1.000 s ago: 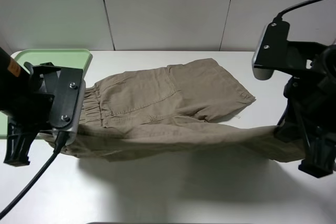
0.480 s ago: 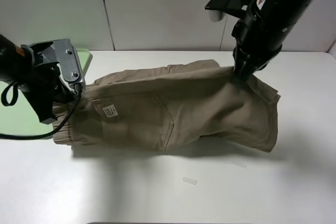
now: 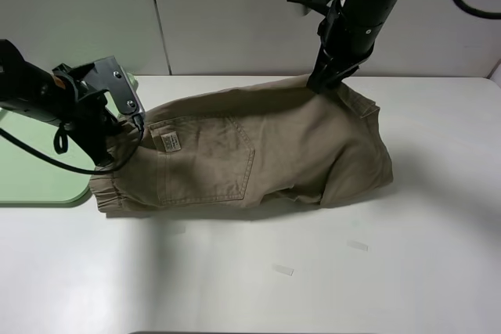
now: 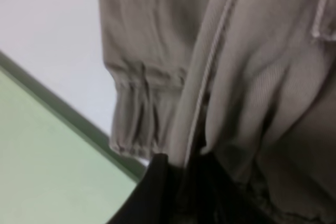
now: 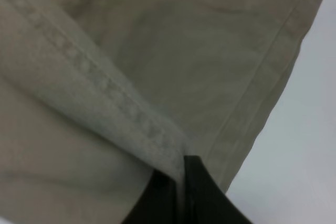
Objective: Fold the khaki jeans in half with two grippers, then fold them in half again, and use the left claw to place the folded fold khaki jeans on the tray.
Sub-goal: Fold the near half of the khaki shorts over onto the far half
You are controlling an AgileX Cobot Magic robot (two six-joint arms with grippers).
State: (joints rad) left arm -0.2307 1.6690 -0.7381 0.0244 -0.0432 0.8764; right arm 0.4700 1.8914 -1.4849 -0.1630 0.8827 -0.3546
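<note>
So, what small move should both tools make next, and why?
Probably lower both and open them: the left tool and right tool each pinch an edge of the khaki jeans, whose upper layer already covers the lower one.

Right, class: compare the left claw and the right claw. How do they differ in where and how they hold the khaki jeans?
The left claw pinches the gathered waistband end of the khaki jeans, beside the tray. The right claw pinches the leg end, away from the tray. The left claw reaches in low from the side, while the right claw points steeply down from above. Both claws are shut on the cloth.
</note>
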